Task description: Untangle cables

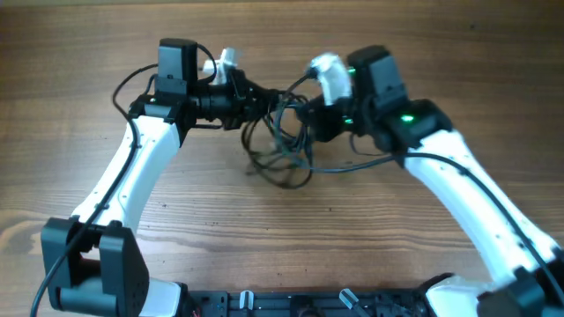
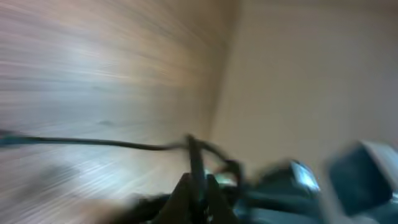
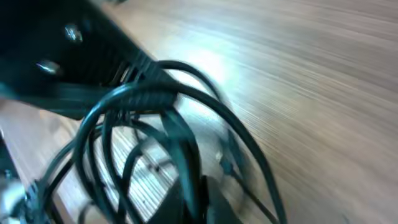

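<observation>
While both arms bend inward, wrists almost meet.
Left gripper [image 1: 257, 97] and right gripper [image 1: 304, 113] (jaws pinched tight) each clamp the cables [image 3: 146, 93].

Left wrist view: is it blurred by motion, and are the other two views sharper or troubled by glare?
Left wrist view: strong motion blur; the table is smeared, and only one of the cables can be traced. Right wrist view: the cables near the lens are soft, and a bright glare patch lies on the table. Overhead view: fairly sharp, evenly lit, no harsh glare.
</observation>
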`<action>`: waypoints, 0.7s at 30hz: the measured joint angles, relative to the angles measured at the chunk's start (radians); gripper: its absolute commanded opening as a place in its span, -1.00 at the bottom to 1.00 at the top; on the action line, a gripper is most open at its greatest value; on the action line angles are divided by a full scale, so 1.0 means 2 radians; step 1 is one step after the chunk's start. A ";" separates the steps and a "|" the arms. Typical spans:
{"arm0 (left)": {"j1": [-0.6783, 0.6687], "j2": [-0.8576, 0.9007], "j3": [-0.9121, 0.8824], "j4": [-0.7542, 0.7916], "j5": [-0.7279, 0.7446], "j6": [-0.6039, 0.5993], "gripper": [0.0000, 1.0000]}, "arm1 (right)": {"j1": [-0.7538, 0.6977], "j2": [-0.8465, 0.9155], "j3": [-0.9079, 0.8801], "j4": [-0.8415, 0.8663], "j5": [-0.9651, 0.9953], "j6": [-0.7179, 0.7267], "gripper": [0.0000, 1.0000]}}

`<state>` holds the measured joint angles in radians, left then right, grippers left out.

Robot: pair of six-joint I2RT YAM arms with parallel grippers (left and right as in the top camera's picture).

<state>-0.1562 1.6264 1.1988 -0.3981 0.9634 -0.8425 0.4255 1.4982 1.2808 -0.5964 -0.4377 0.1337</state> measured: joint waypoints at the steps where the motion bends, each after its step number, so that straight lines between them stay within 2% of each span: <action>1: 0.005 -0.001 0.001 -0.025 -0.056 -0.003 -0.92 | -0.021 -0.017 -0.001 -0.010 0.001 0.016 -0.91; 3: 0.007 -0.002 0.001 -0.044 -0.117 -0.007 -0.92 | -0.054 -0.044 -0.001 -0.021 -0.006 0.041 -0.91; 5: 0.010 -0.003 0.001 -0.047 -0.168 0.019 -0.92 | -0.061 -0.049 -0.001 -0.026 -0.011 0.051 -0.91; 6: 0.013 -0.003 0.001 -0.042 -0.204 0.052 -0.92 | -0.063 -0.049 -0.001 -0.026 -0.011 0.052 -0.91; 8: 0.031 -0.003 -0.002 -0.001 -0.218 0.105 -0.92 | -0.063 -0.048 -0.001 -0.027 -0.008 0.052 -0.91; 11: 0.033 -0.027 -0.005 0.050 -0.200 0.175 -0.92 | -0.058 -0.048 -0.001 -0.027 -0.001 0.052 -0.92; 13: 0.033 -0.084 -0.005 0.049 -0.187 0.191 -0.92 | -0.058 -0.048 -0.001 -0.027 0.003 0.052 -0.89; 18: 0.032 -0.093 -0.005 0.045 -0.103 0.173 -0.92 | -0.058 -0.048 -0.001 -0.027 -0.010 0.053 -0.42; 21: 0.032 -0.093 -0.005 0.035 -0.060 0.174 -0.92 | -0.051 -0.048 -0.001 -0.005 -0.048 0.046 -0.25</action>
<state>-0.0917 1.4410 1.1889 -0.3286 0.8436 -0.4942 0.3233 1.4025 1.2789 -0.6056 -0.5343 0.2256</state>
